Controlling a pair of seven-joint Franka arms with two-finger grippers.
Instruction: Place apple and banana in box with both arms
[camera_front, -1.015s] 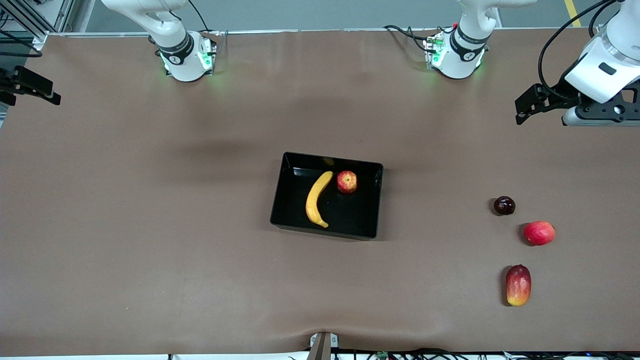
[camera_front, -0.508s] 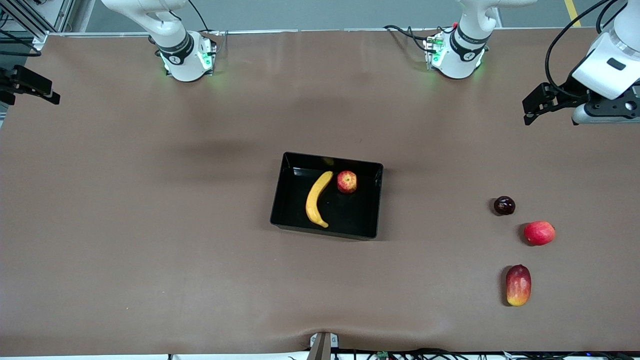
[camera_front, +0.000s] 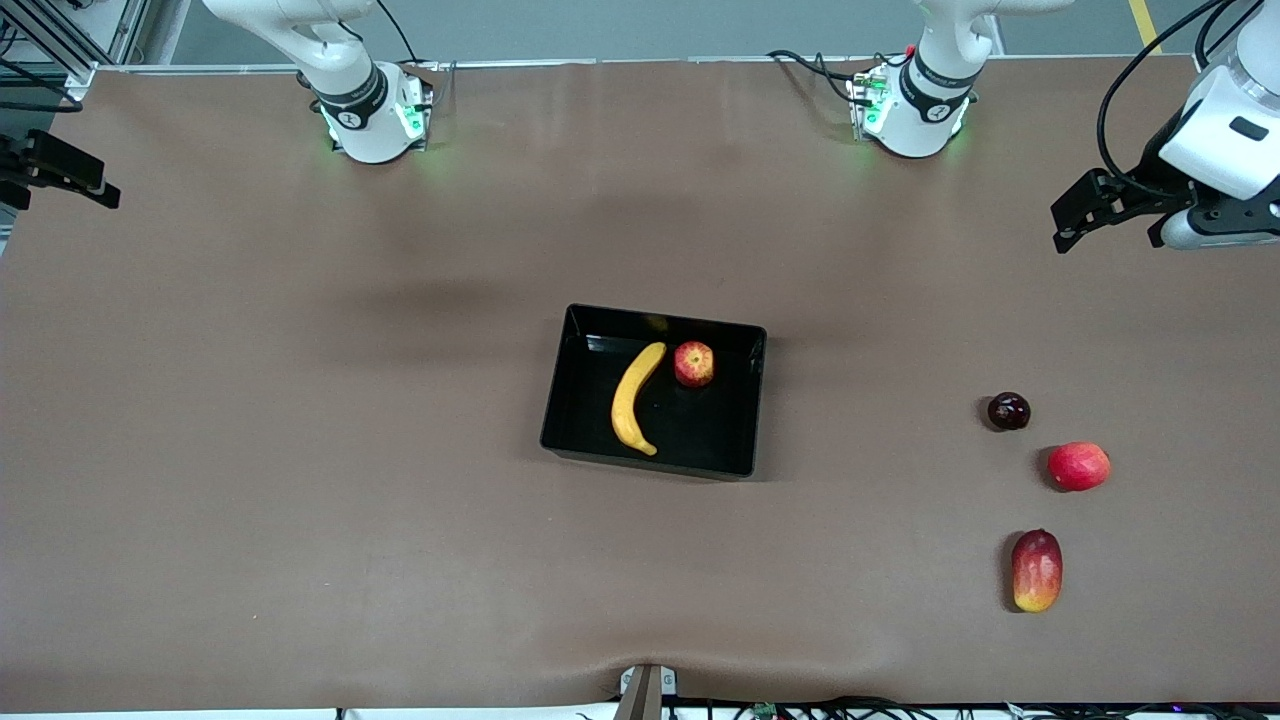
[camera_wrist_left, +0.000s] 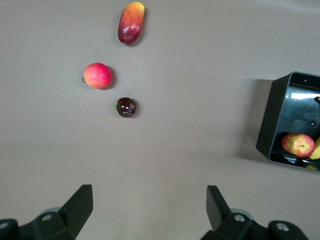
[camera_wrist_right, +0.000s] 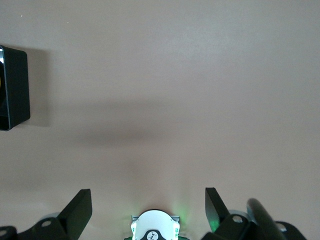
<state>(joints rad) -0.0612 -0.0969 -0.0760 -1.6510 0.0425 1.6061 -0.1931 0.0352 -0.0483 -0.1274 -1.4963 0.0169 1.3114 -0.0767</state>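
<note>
The black box (camera_front: 700, 432) sits mid-table. The yellow banana (camera_front: 630, 400) and the small red apple (camera_front: 694, 363) lie in it, side by side, the apple toward the left arm's end. My left gripper (camera_front: 1072, 222) is open and empty, up over bare table at the left arm's end. In the left wrist view (camera_wrist_left: 148, 200) its fingers stand wide apart, with the box (camera_wrist_left: 272, 120) and the apple (camera_wrist_left: 298, 144) at the frame's edge. My right gripper (camera_front: 95, 190) is open and empty over the right arm's end; its wrist view (camera_wrist_right: 148, 200) shows a box corner (camera_wrist_right: 15, 87).
Three loose fruits lie toward the left arm's end: a dark plum (camera_front: 1008, 411), a smooth red oval fruit (camera_front: 1078, 466) and a red-yellow mango (camera_front: 1036, 570). They also show in the left wrist view (camera_wrist_left: 126, 107). The right arm's base (camera_wrist_right: 155, 227) shows under its fingers.
My left gripper has drifted farther from the box, toward the left arm's end of the table. The right arm, the box and the fruits have not moved.
</note>
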